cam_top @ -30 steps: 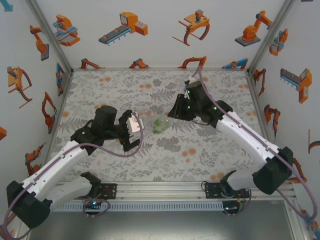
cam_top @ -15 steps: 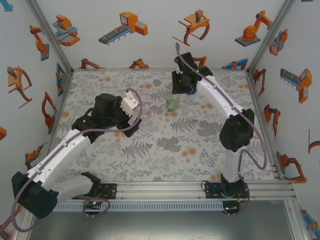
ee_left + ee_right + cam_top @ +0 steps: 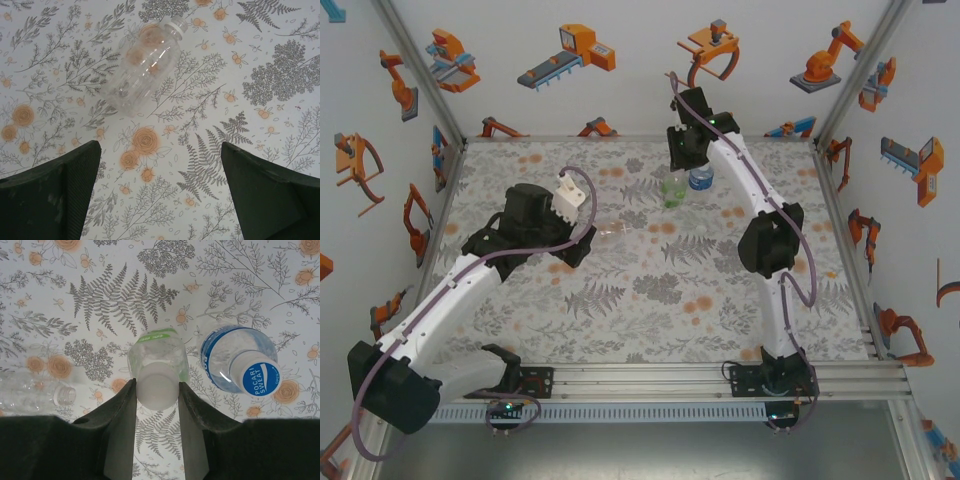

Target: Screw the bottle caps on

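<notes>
Green-label bottle (image 3: 157,347) stands upright just left of blue-label bottle (image 3: 237,360), w/ right hand (image 3: 156,387) clenched on its top; plain clear bottle (image 3: 142,65) lies flat well left of blue-label bottle, neck pointing away from left hand (image 3: 160,150), released & hovering above it; left arm nearer.

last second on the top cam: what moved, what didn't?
The right gripper, shut on the green bottle, carried it from the middle of the table to the far side, where it now stands upright beside the blue bottle. The left gripper swung slightly toward the far side and stayed open. The clear bottle stayed lying on its side.
</notes>
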You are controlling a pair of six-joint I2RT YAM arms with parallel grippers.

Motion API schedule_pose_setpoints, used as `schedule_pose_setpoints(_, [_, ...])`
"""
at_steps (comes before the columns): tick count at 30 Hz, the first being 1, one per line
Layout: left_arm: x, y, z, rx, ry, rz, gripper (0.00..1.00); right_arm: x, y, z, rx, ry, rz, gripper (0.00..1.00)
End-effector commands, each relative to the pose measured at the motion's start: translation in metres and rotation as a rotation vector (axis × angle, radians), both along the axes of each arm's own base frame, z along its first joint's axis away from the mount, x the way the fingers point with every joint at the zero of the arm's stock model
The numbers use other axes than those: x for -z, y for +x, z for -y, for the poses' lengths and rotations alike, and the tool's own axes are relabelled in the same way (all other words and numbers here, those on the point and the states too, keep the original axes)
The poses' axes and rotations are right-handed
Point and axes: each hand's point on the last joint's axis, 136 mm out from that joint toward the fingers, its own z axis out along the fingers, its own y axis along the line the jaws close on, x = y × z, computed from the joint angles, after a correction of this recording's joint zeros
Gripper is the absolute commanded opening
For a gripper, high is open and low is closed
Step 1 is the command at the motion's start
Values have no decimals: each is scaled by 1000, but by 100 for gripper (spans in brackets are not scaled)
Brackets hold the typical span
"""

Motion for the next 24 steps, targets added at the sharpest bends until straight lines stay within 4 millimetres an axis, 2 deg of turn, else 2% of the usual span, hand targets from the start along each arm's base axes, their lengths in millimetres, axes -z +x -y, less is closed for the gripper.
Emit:
schedule_pose_setpoints(1, [-5, 7, -8, -57, 3, 23, 97, 13, -2, 4, -21, -45, -29, 0])
schedule_pose_setpoints(4, [-5, 13, -15, -104, 19, 41, 97, 14, -2, 1, -24, -29, -30, 20])
schedule_pose_setpoints(6, [-4, 14, -17, -119, 23, 42, 97, 10, -1, 0, -23, -19, -21, 30])
schedule_pose_setpoints(9, [-5, 16, -19, -139, 17, 55, 97, -2, 0, 0, -21, -8, 7, 38])
schedule_pose_setpoints(13, [-11, 21, -22, -176, -3, 88, 97, -27, 0, -1, -18, 23, 63, 49])
schedule_pose_setpoints(18, [-10, 22, -22, -192, -19, 91, 97, -57, -6, -1, -26, 62, 115, 52])
schedule_pose_setpoints(23, [-12, 19, -15, -144, -21, 77, 97, -88, -28, -2, -47, 149, 167, 52])
schedule_pose_setpoints(24, [-13, 21, -15, -143, -23, 84, 97, -89, -35, -3, -54, 165, 170, 52])
